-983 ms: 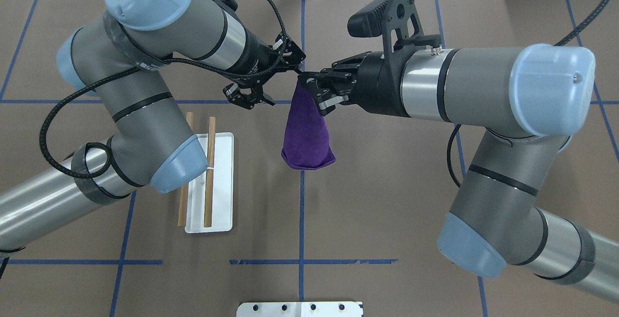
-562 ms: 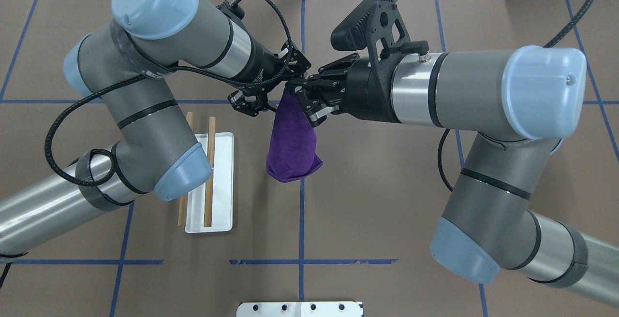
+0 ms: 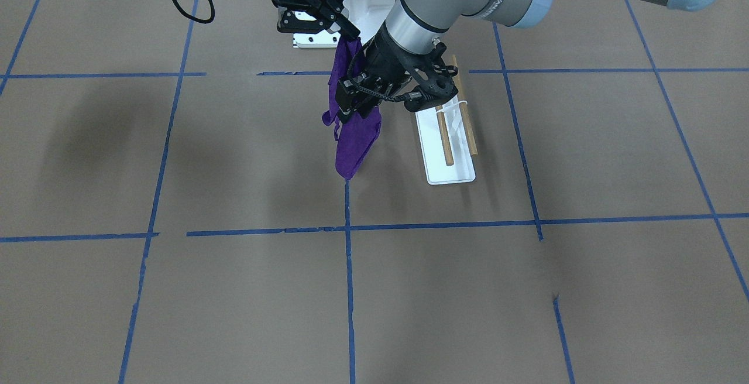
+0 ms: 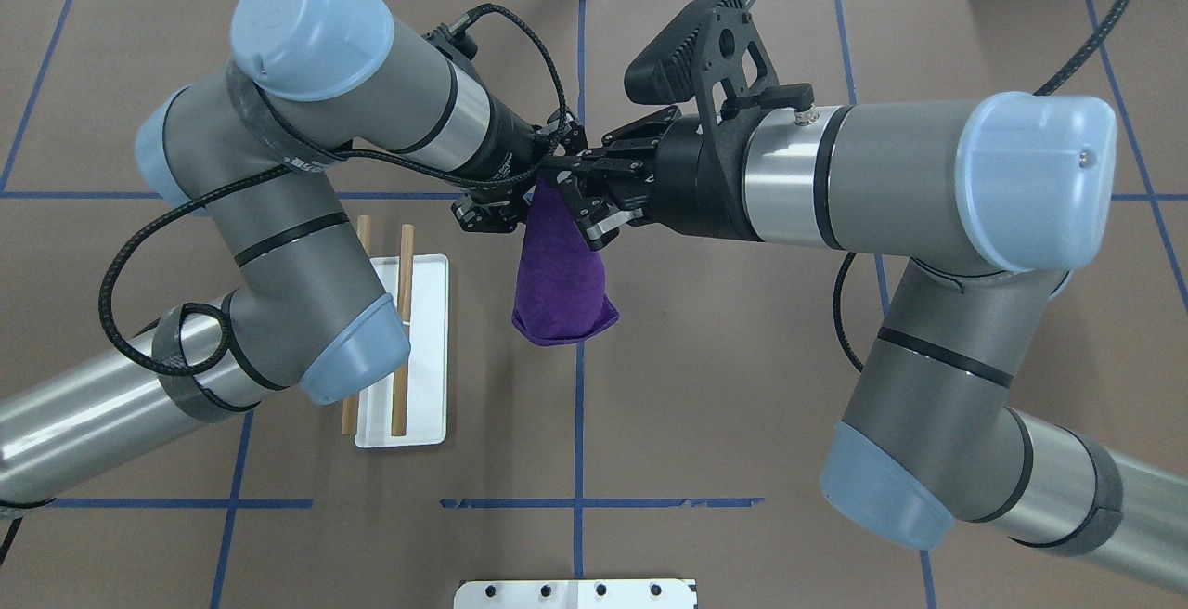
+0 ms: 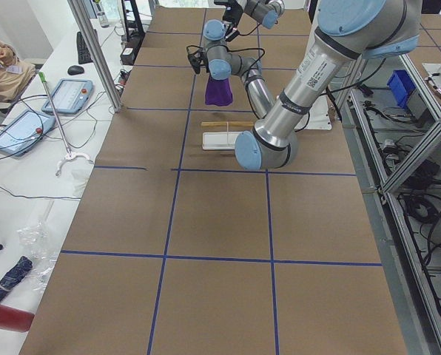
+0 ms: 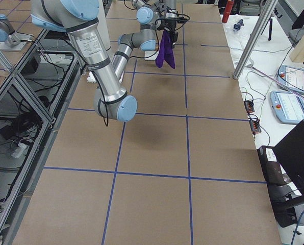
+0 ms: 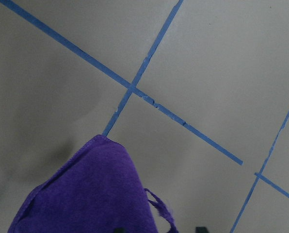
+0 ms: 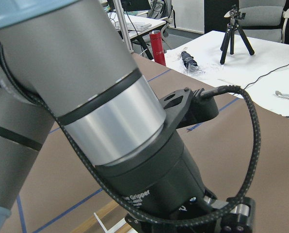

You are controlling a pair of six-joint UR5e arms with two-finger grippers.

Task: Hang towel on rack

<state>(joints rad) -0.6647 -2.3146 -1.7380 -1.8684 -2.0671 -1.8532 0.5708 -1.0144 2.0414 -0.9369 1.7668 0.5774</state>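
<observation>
The purple towel (image 4: 561,284) hangs in the air over the table's middle; it also shows in the front view (image 3: 351,135). My right gripper (image 4: 559,173) is shut on its top corner and holds it up. My left gripper (image 4: 497,210) is open right at the towel's upper left edge, its fingers on either side of the cloth in the front view (image 3: 349,100). The left wrist view shows the towel (image 7: 86,194) hanging just below that gripper. The rack (image 4: 427,349) lies left of the towel, with two wooden dowels (image 4: 401,330) partly hidden under my left elbow.
A large white bolted pedestal (image 4: 575,592) sits at the table's near edge. Blue tape lines (image 4: 579,423) cross the brown table. My left forearm fills the right wrist view (image 8: 110,126). Tablets and cables lie on a side bench (image 5: 28,126).
My right arm has shifted slightly left toward the rack, carrying the towel with it. My left gripper has closed in from beside the towel to its upper edge.
</observation>
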